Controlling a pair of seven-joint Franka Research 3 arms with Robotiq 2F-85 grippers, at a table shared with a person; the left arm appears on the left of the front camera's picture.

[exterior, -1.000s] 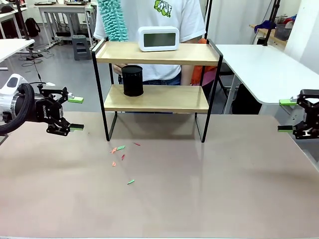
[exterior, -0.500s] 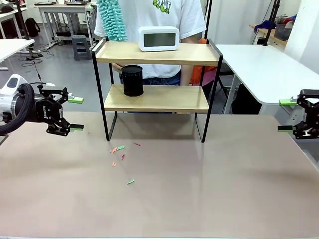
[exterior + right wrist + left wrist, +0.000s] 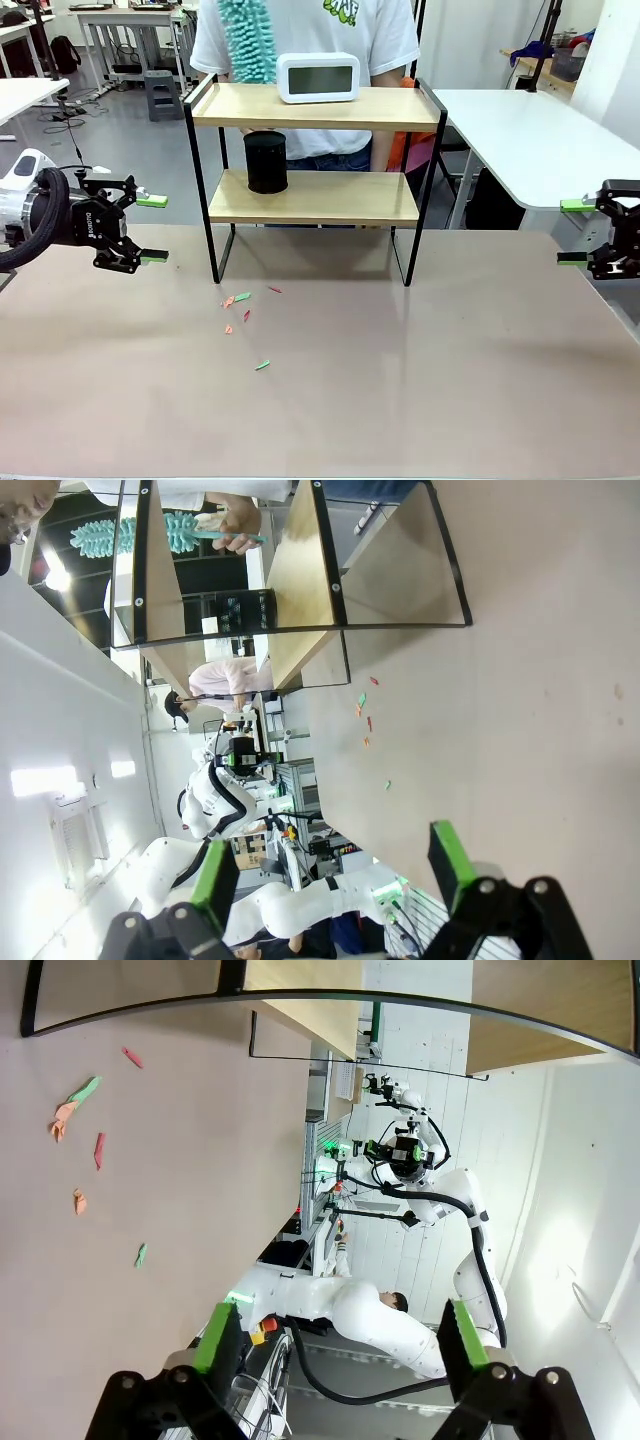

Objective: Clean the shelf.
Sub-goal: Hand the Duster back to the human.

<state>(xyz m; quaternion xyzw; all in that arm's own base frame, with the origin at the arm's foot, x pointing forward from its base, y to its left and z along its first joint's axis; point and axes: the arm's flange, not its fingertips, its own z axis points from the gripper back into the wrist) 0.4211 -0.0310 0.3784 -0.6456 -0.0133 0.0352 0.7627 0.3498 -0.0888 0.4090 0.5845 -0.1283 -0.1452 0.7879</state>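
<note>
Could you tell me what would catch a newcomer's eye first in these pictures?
Probably the shelf at the table's far side, with a white clock on its top board and a black cup on the lower one. Behind it a person holds a fluffy teal duster above the top board's left end. Colourful scraps litter the table before the shelf.

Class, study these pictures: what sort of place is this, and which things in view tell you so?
Most likely a robotics lab or workshop. Two robot grippers, left and right, flank a work table, another white robot arm stands farther off, and plain desks fill the background.
</note>
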